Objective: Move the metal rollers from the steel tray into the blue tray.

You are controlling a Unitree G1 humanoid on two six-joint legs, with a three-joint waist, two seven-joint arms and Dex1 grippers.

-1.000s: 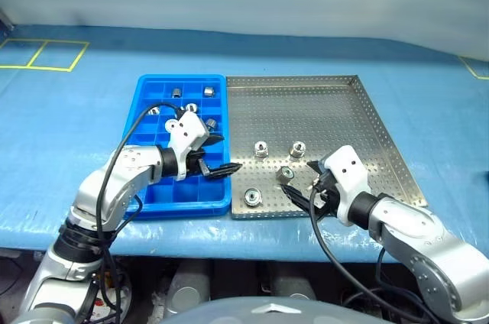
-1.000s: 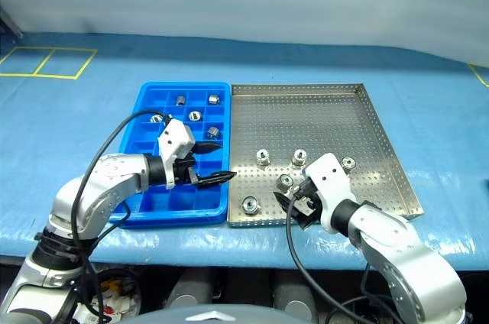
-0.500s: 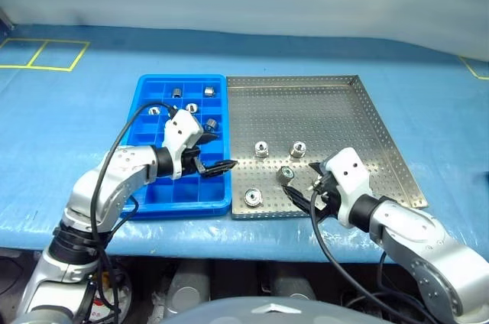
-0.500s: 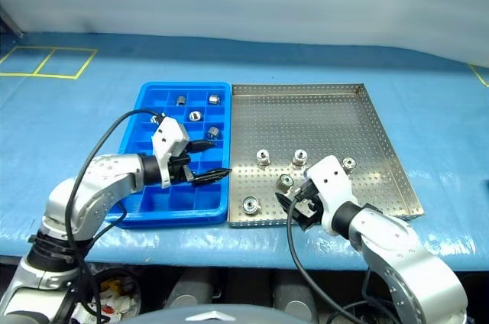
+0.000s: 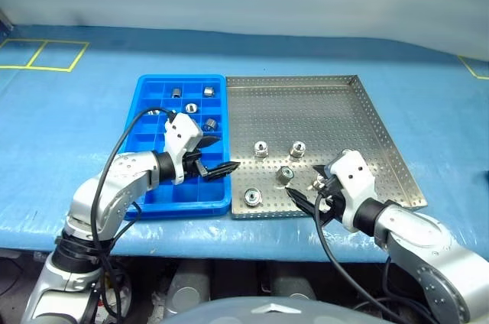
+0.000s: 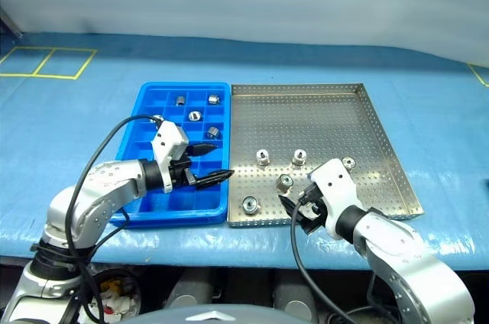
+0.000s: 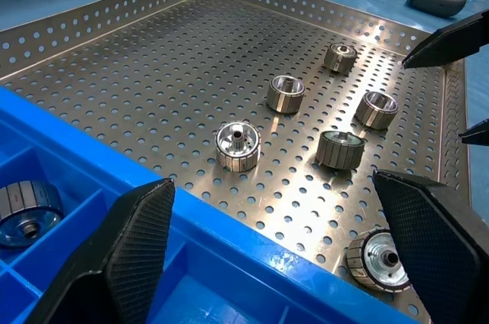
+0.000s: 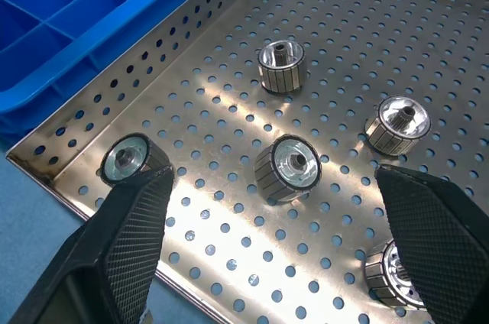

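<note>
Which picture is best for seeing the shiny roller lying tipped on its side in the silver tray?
The right wrist view: the tipped roller sits mid-picture, large, its dark hole and ribbed side plain. The left wrist view shows it from the side, hole unseen. The head views show it small in the steel tray.

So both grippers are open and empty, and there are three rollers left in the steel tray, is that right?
Not quite: six rollers are left in the steel tray, as the left wrist view shows. The left gripper and right gripper are indeed open and empty.
</note>
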